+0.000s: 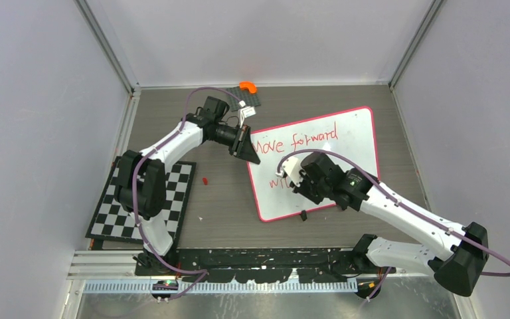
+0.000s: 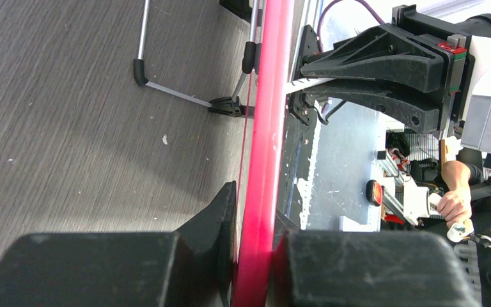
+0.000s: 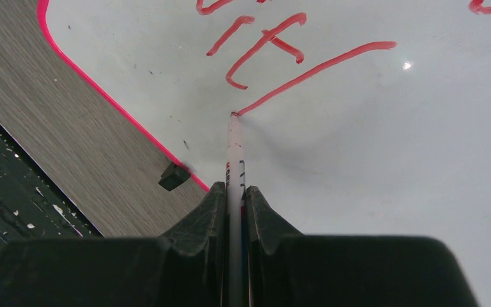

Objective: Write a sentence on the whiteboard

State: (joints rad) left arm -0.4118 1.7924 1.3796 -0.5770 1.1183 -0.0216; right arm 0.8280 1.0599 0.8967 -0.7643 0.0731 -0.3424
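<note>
The whiteboard (image 1: pixel 352 156) lies tilted on the table, its pink-red rim showing. The sentence (image 1: pixel 297 140) reads "Move forward" in red; the second line starts "wi" (image 1: pixel 277 181) and is partly hidden by my right gripper. My left gripper (image 1: pixel 248 152) is shut on the whiteboard's left rim (image 2: pixel 265 160), with a finger on each side. My right gripper (image 1: pixel 297 178) is shut on a white marker (image 3: pixel 233 157). The marker's tip touches the board (image 3: pixel 390 166) at the end of a long red stroke (image 3: pixel 313 71), to the right of the letters "it" (image 3: pixel 262 45).
A black-and-white checkerboard mat (image 1: pixel 143 199) lies at the left. An orange piece (image 1: pixel 248 86) sits on a small grey studded plate (image 1: pixel 253 100) at the back. A small red piece (image 1: pixel 204 180) lies left of the board. A black clip (image 1: pixel 303 214) sits at the board's near edge (image 3: pixel 174 176).
</note>
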